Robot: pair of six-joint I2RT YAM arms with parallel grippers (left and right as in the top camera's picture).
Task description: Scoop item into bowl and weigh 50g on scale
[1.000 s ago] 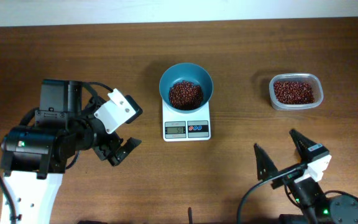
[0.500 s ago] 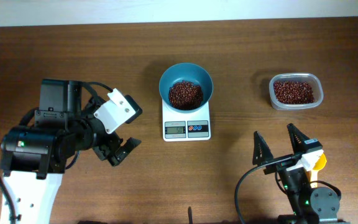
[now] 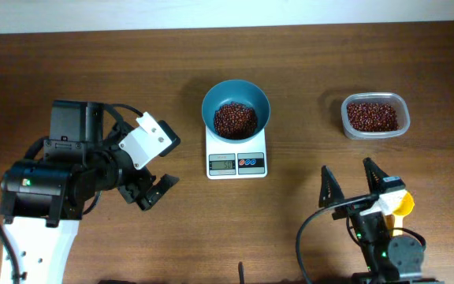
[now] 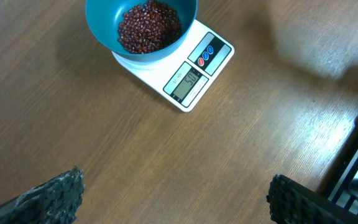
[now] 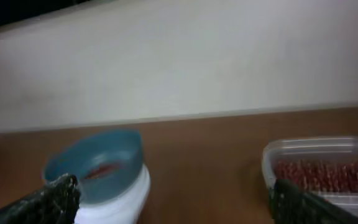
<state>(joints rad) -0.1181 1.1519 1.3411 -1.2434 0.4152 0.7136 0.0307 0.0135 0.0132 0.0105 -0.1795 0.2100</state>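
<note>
The teal bowl point(image 3: 209, 101) stands on the white scale point(image 3: 236, 170) at the table's middle, with a heap of red-brown beans point(image 3: 235, 119) inside. My left gripper point(image 3: 153, 192) hovers open to the left of the scale, nothing between its fingers. In the left wrist view the bowl point(image 4: 98, 25), beans point(image 4: 149, 26) and scale point(image 4: 194, 74) lie ahead of the open left gripper point(image 4: 176, 186). My right gripper point(image 3: 347, 167) stands open near the front edge, to the scale's right. The open right gripper point(image 5: 174, 190) faces the table's far side, between the bowl point(image 5: 95, 155) and scale point(image 5: 120, 199) and the tub.
A clear plastic tub point(image 3: 345, 118) of more beans point(image 3: 373, 116) sits at the back right, its rim point(image 5: 272, 162) in the right wrist view too. A small yellow object point(image 3: 403, 205) shows beside the right arm's wrist. A pale wall lies behind the table.
The right arm has swung left and straightened, its fingers now pointing toward the table's far side, and the yellow object came into view. The left arm, bowl and scale have not moved.
</note>
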